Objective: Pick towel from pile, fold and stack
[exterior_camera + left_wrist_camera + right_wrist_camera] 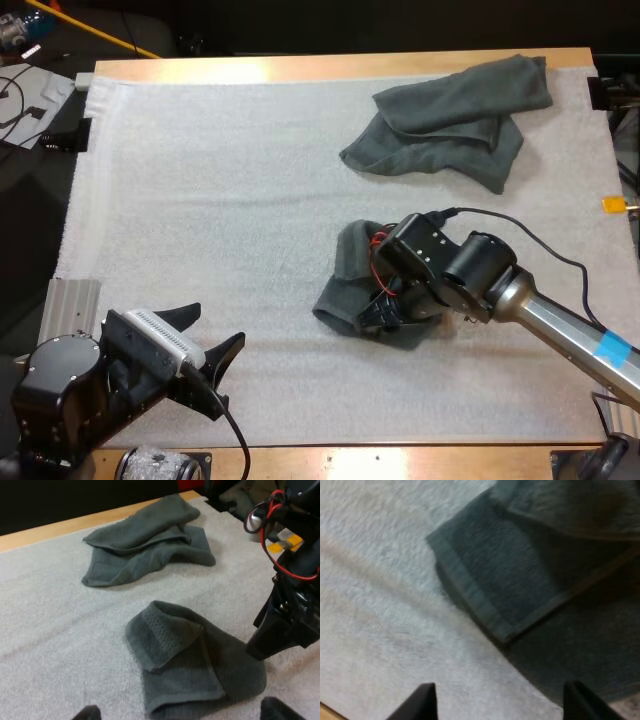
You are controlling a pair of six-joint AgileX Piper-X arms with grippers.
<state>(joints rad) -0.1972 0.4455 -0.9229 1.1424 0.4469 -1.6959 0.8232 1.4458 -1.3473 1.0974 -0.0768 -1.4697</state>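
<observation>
Fold step, prob. midway: the half-folded towel (350,262) lies mid-mat, one flap doubled over, w/ the right gripper (385,312) low at its near edge, jaws apart & holding nothing. Left gripper (212,330) hangs over the near-left of the mat (220,200), jaws wide, empty. Nxt move needs a pinch on a free edge, then a carry across to square the fold. No bin/tray: the mat on the worktop (330,66) carries this towel & the crumpled towel (450,120) far right.
</observation>
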